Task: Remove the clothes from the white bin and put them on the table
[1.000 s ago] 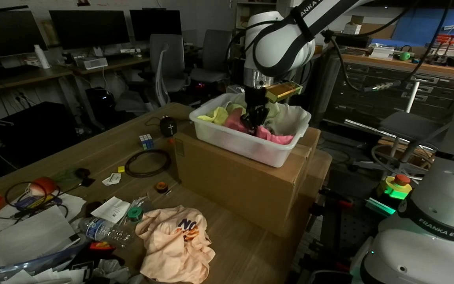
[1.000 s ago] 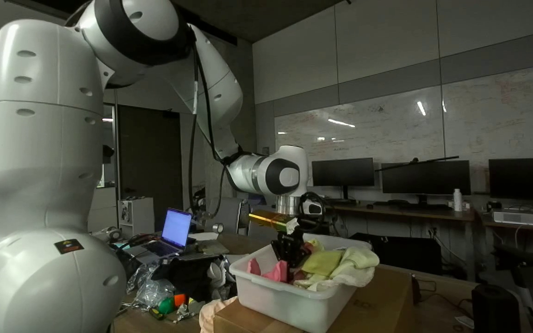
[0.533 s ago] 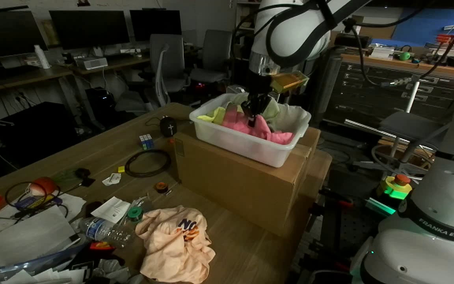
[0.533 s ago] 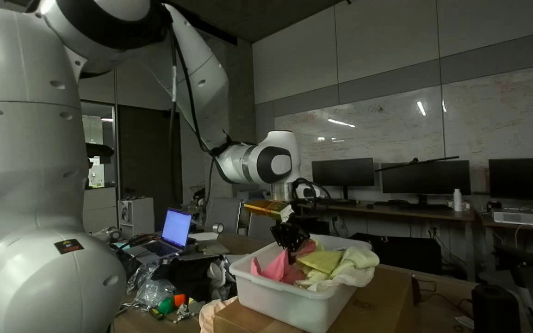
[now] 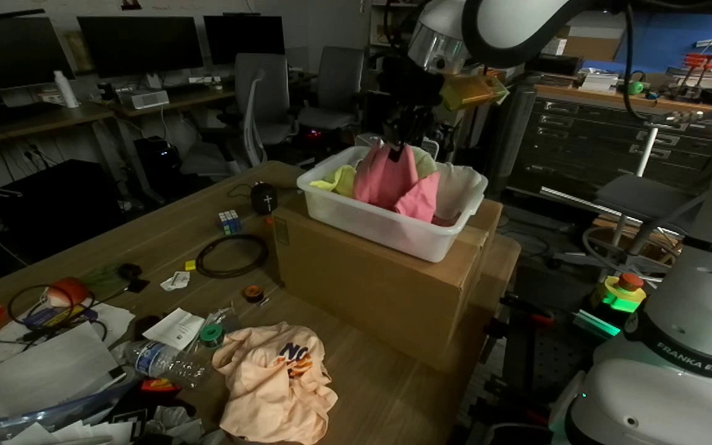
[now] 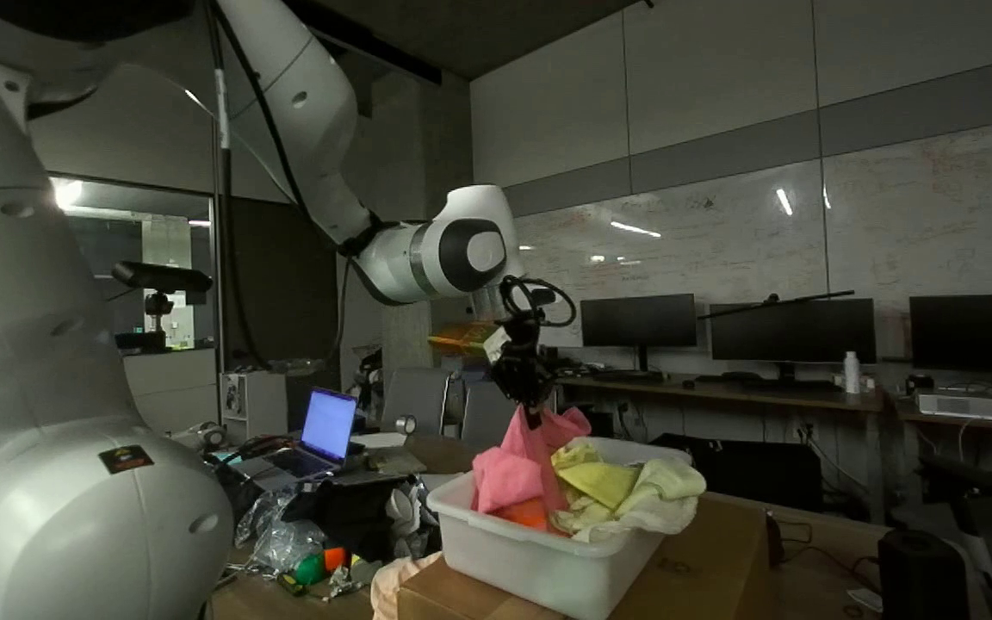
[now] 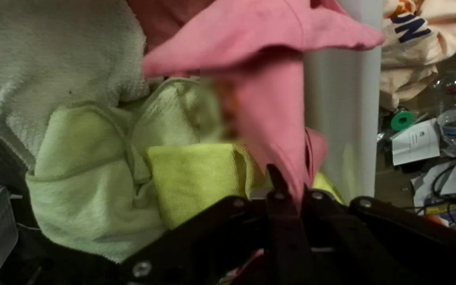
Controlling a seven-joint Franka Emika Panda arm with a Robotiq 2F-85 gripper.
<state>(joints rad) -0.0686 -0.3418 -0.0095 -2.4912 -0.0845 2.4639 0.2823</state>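
Pinching a pink fabric garment, the black two-fingered gripper holds it partly out of the white rectangular plastic bin. A crumpled cream garment with dark lettering lies on the light-brown wooden table; yellow-green fabric and whitish cloth seem left to unload.

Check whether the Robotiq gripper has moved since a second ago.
Yes, upward: in both exterior views, the Robotiq gripper, pinching the pink garment, has risen relative to the unmoved white plastic bin.

The robot arm reads "FRANKA EMIKA", the cream garment perhaps "NO"
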